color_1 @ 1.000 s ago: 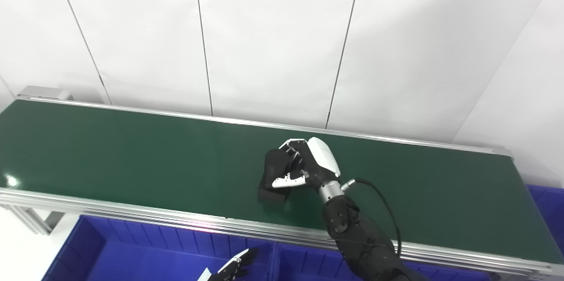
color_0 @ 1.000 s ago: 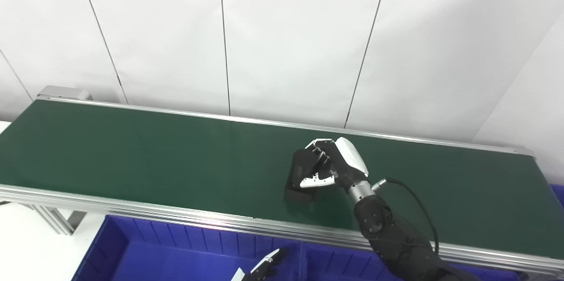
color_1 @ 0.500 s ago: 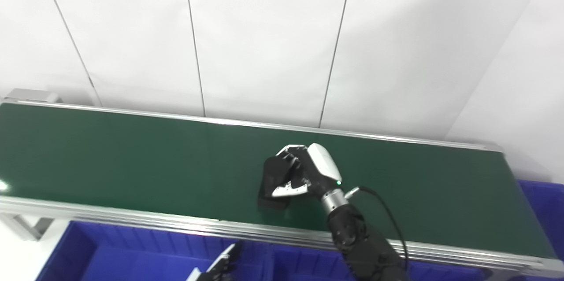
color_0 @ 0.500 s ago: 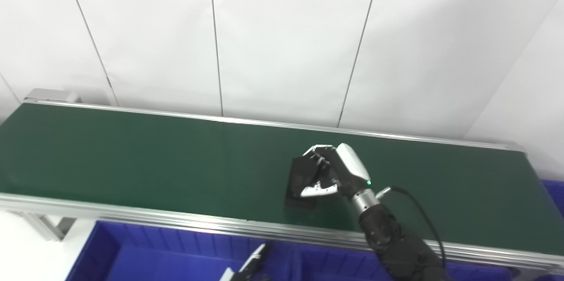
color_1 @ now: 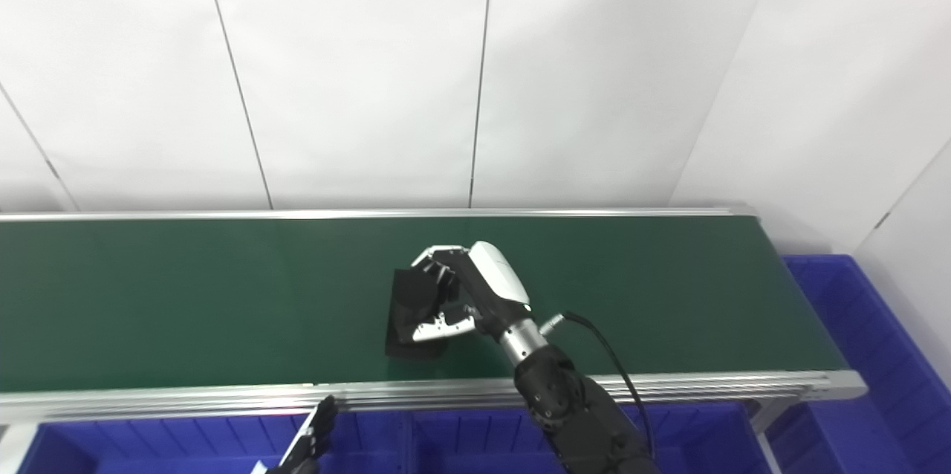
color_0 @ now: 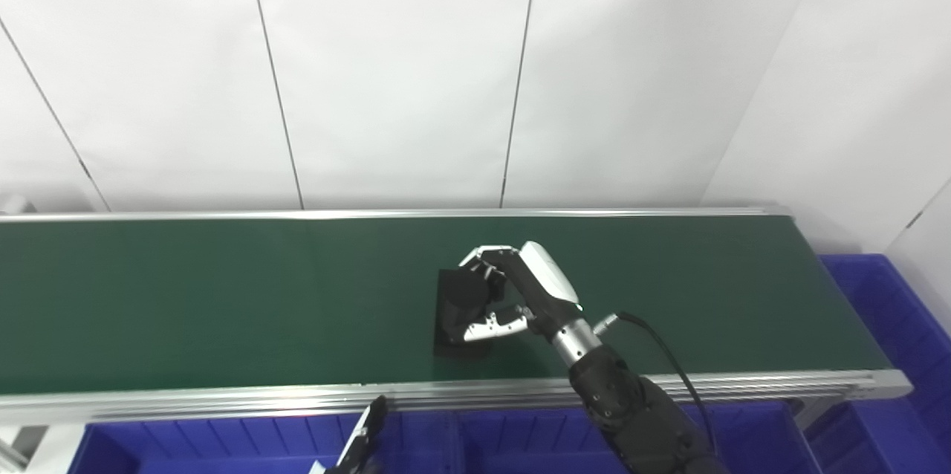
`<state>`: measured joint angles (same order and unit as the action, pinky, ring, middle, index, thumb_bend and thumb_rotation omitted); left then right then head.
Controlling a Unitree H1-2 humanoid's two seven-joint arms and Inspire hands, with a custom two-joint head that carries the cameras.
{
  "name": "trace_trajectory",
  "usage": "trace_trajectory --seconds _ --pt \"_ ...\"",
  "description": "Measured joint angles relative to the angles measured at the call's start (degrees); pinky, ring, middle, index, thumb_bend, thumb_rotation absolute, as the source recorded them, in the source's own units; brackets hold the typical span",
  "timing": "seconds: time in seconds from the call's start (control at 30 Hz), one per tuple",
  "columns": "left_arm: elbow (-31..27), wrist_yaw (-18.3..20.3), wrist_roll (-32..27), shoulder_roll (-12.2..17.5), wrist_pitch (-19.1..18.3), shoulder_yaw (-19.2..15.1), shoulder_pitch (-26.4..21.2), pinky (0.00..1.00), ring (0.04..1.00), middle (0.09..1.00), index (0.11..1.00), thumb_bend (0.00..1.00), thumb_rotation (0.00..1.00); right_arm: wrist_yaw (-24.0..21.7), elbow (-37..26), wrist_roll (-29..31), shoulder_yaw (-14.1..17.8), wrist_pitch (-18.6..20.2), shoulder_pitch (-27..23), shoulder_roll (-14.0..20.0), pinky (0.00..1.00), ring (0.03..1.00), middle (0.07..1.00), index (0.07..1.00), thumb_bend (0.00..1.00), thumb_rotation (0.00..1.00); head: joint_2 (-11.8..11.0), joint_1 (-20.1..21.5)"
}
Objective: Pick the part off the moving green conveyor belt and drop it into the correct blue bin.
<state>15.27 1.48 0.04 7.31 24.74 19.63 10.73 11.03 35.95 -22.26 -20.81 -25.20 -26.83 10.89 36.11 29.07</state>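
Note:
A black block-shaped part (color_0: 455, 310) lies on the green conveyor belt (color_0: 186, 296), near its front edge at mid-picture. My right hand (color_0: 513, 292) is on the belt with its fingers and thumb closed around the part's right side; it also shows in the right eye view (color_1: 464, 292), gripping the part (color_1: 407, 314). Only the fingertips of my left hand (color_0: 360, 440) show at the bottom edge, below the belt and over a blue bin (color_0: 223, 448). I cannot tell how its fingers stand.
Blue bins run along below the belt's front rail (color_0: 446, 388). Another blue bin (color_0: 891, 325) stands past the belt's right end. A white panelled wall stands behind the belt.
The camera has swung right, so the belt's right end and the bin beyond it now show. My right hand keeps its hold on the part on the belt.

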Motion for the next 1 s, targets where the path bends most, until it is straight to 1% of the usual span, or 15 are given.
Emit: trace_trajectory --seconds 0.03,0.1,0.13,0.17,0.2,0.23,0.3,0.33,0.4,0.47,0.5,0.67,0.73,0.8,1.0 --pt "-0.9 1.0 -0.6 0.0 0.0 -0.8 0.4 1.00 1.000 1.000 1.000 0.56 1.00 -0.2 -1.8 0.0 0.8 0.9 1.0 0.0 0.29 0.355 0.452 0.513 0.52 0.00 0.0 0.0" --pt "-2.1 2.5 -1.1 0.0 0.0 -2.7 0.6 1.00 1.000 1.000 1.000 0.56 1.00 -1.2 -5.5 0.0 2.3 3.5 3.2 0.0 0.28 0.354 0.455 0.511 0.52 0.00 2.5 2.8" --pt "-2.4 3.3 -1.7 0.0 0.0 -3.5 0.6 1.00 1.000 1.000 1.000 0.56 1.00 -1.7 -7.3 0.0 2.9 4.7 4.3 0.0 0.28 0.355 0.456 0.510 0.52 0.00 2.7 3.0" --pt "-2.7 4.3 -2.1 0.0 0.0 -4.3 0.6 1.00 1.000 1.000 1.000 0.57 1.00 -2.0 -9.5 -0.1 3.5 5.7 5.5 0.1 0.29 0.358 0.457 0.509 0.52 0.00 3.9 4.2" --pt "-3.2 5.1 -2.4 0.0 0.0 -5.2 0.7 1.00 1.000 1.000 1.000 0.57 1.00 -2.3 -11.8 -0.3 4.0 6.8 6.7 0.1 0.29 0.358 0.457 0.509 0.52 0.00 3.9 4.2" --pt "-3.7 5.7 -2.7 0.0 0.0 -5.9 0.8 1.00 1.000 0.996 1.000 0.60 1.00 -2.6 -13.0 -0.6 4.3 7.3 7.6 0.1 0.31 0.373 0.456 0.508 0.52 0.00 3.9 4.2" --pt "-4.6 6.9 -3.3 0.0 0.0 -7.2 0.8 1.00 0.993 0.985 1.000 0.64 1.00 -3.6 -17.0 -1.2 5.1 10.0 9.8 0.1 0.30 0.367 0.446 0.511 0.52 0.00 5.5 6.1" --pt "-4.8 7.2 -3.5 -0.1 0.0 -8.0 0.8 1.00 0.989 0.982 1.000 0.65 1.00 -3.9 -18.5 -1.3 5.4 10.5 10.8 0.1 0.30 0.359 0.441 0.512 0.52 0.00 5.5 6.1" --pt "-5.2 7.8 -4.0 0.1 0.0 -9.2 0.9 0.96 0.967 0.965 0.995 0.66 1.00 -4.6 -21.9 -1.3 6.0 11.1 13.0 0.2 0.30 0.354 0.434 0.513 0.52 0.00 7.2 7.6" --pt "-6.0 8.3 -4.6 0.0 0.0 -10.3 0.8 0.95 0.959 0.956 0.989 0.66 1.00 -5.4 -25.0 -1.4 6.8 12.0 15.1 0.4 0.29 0.351 0.433 0.514 0.52 0.00 7.4 7.8" --pt "-6.2 8.7 -4.8 0.0 0.0 -10.8 0.7 0.95 0.957 0.953 0.986 0.66 1.00 -5.8 -26.6 -1.5 7.3 12.7 16.5 0.6 0.29 0.343 0.433 0.515 0.52 0.00 8.2 8.6" --pt "-6.2 9.3 -5.3 0.1 0.0 -12.0 0.6 0.94 0.953 0.941 0.978 0.63 1.00 -8.5 -33.4 -2.1 9.1 17.1 21.1 1.8 0.27 0.334 0.427 0.519 0.52 0.00 8.9 9.1" --pt "-6.2 9.5 -5.4 0.2 0.0 -12.3 0.6 0.96 0.958 0.940 0.978 0.63 1.00 -9.2 -36.1 -2.1 9.7 17.9 23.0 2.2 0.27 0.334 0.422 0.514 0.52 0.00 9.8 9.8" --pt "-6.2 9.9 -5.7 0.2 -0.1 -12.7 0.5 0.96 0.962 0.947 0.982 0.63 1.00 -10.0 -37.8 -2.0 10.4 18.3 24.9 2.3 0.27 0.333 0.419 0.515 0.52 0.00 9.8 9.8" --pt "-7.5 10.6 -6.8 0.5 -1.9 -13.5 0.2 1.00 0.975 0.955 0.976 0.66 0.98 -11.2 -44.9 -3.1 12.2 21.6 29.9 3.0 0.25 0.315 0.414 0.512 0.52 0.00 11.5 11.8"
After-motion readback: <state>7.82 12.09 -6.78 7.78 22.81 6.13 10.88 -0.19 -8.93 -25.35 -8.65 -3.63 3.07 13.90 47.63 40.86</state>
